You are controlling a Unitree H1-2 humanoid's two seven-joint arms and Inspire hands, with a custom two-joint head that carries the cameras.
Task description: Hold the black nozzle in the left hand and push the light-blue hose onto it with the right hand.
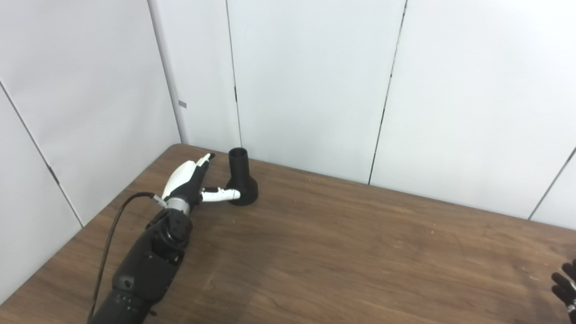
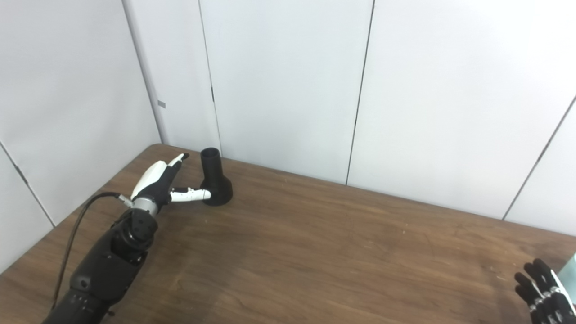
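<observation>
Dark brown wood grain covers the counter point(image 1: 342, 252), which is bare over most of its surface. Beyond the left hand point(image 1: 191, 180), toward the far left corner, the black nozzle point(image 1: 241, 177) stands upright on its wide flared base, its narrow round mouth pointing up. The left hand is released and holds nothing: the fingers point(image 1: 204, 159) stretch forward along the left side of the nozzle, apart from it, and the thumb point(image 1: 220, 195) reaches sideways so that its tip is at the nozzle's base, touching it or just beside it; I cannot tell which. A black cable point(image 1: 112, 234) runs from the wrist back along the left arm.

The right hand point(image 2: 542, 292) is well apart from the nozzle, at the near right edge of the counter, and only partly in view. Its dark fingers seem spread, but if they hold something I cannot tell. Just to the right of this hand, a small light-blue piece point(image 2: 569, 270) shows at the picture's edge; it is cut off too much to identify.

White wall panels point(image 1: 315, 81) with dark seams stand directly behind the nozzle.
</observation>
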